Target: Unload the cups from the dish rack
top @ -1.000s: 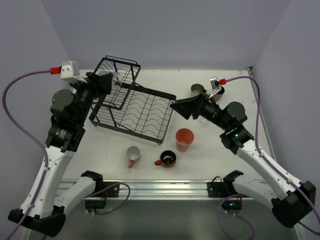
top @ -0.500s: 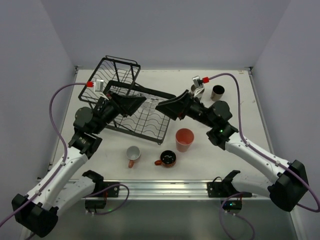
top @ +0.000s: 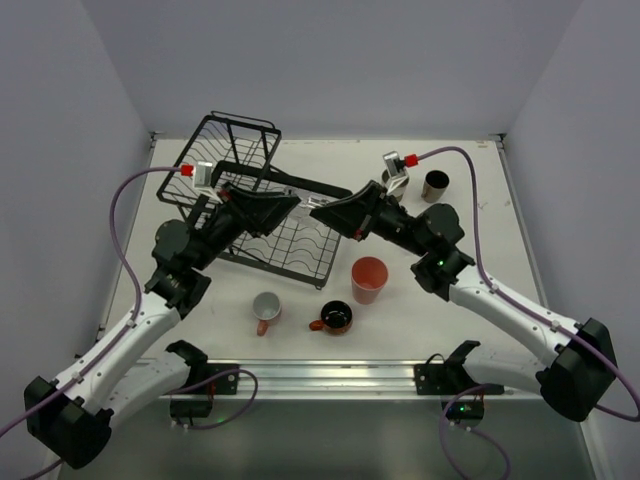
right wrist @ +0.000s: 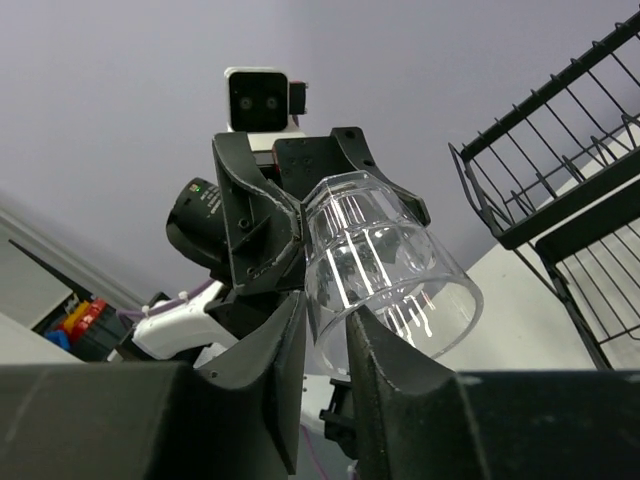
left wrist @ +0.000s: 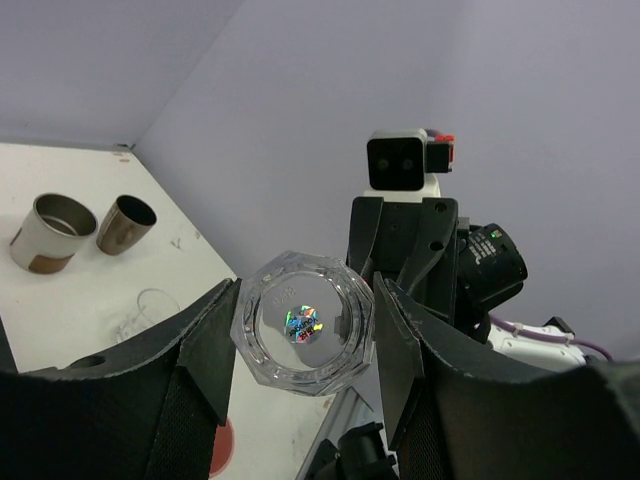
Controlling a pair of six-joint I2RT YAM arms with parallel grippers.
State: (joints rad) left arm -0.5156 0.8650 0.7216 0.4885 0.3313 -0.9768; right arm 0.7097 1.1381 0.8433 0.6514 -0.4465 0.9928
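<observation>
Left pincer (left wrist: 308,305) clenched on clear glass (left wrist: 303,325) over dish rack (top: 290,240), toward tabletop (top: 400,330) far-left corner. Right pincer (right wrist: 328,315) faces it; can't tell whether clenched. Premature release would likely drop the glass.

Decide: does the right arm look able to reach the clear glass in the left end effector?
Probably yes: the right end effector faces the clear glass mouth-on above the dish rack, with nothing between them.

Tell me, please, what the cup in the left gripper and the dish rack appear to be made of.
The cup in the left gripper: clear and glossy, glass or hard plastic; the background shows through it, with bright streaks and a thick faceted base. Which, I cannot tell. The dish rack: thin black wire, probably coated metal, with a dull sheen.
</observation>
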